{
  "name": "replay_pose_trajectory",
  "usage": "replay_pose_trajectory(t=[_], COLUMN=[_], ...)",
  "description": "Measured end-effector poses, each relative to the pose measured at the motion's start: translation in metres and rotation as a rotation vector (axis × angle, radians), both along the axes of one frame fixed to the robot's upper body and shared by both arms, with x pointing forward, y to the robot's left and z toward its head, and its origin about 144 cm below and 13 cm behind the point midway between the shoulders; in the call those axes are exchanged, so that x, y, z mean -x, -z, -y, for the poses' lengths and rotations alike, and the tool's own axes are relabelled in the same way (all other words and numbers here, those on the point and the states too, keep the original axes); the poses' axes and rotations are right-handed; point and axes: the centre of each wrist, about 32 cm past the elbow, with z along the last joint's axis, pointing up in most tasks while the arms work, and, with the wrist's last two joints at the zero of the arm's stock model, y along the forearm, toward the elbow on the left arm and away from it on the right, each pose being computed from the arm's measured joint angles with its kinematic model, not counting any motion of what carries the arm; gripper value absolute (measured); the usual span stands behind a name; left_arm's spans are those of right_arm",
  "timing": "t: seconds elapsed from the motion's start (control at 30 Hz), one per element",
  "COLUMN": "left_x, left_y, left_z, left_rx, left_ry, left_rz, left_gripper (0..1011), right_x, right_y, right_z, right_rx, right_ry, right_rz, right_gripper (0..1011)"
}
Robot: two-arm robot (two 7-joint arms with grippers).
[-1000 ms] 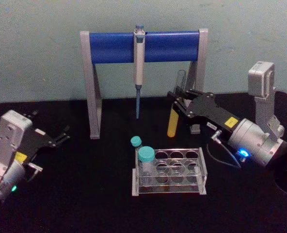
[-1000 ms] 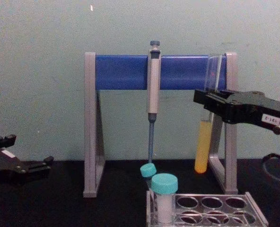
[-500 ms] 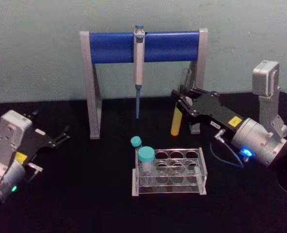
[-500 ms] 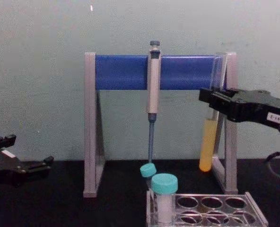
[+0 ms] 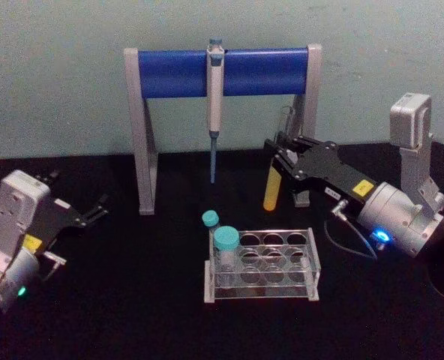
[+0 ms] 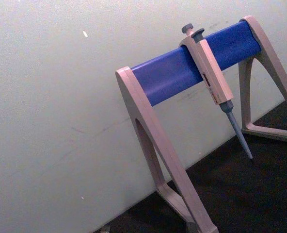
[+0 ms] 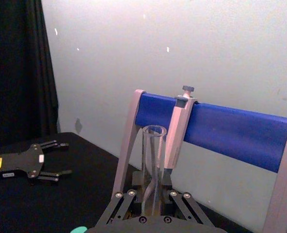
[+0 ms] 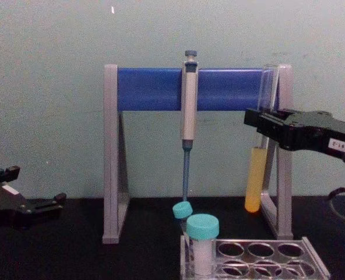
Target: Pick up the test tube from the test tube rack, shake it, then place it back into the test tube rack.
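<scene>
Right gripper (image 5: pixel 277 154) holds test tube (image 5: pixel 271 192); seemingly slightly tilted.

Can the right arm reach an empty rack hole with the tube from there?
Probably yes: the right gripper holds the test tube near upright behind the test tube rack, whose right-hand holes stand open, nothing between.

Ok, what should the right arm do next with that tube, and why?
Probably, if shaking is done, bring it toward the robot over an empty hole. The right gripper holds the test tube upright in the air, behind the test tube rack, so it can't go in yet. The left gripper idles at left.
</scene>
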Motion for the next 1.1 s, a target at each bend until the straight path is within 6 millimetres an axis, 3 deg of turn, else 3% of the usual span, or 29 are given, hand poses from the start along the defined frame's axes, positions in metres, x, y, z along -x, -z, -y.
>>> replay_pose_trajectory(t=[0.83, 1.1], left_x=[0.000, 0.000], left_y=[0.000, 0.000], left_z=[0.000, 0.000], left_rx=[0.000, 0.000], left_ry=[0.000, 0.000], left_rz=[0.000, 0.000], left_gripper=[1010, 1010], right_x=[0.001, 0.013], right_y=[0.000, -0.002], right_z=[0.000, 0.003], right_rx=[0.001, 0.012], right_ry=[-0.006, -0.033], right_rz=[-0.002, -0.006], right_gripper=[223, 223])
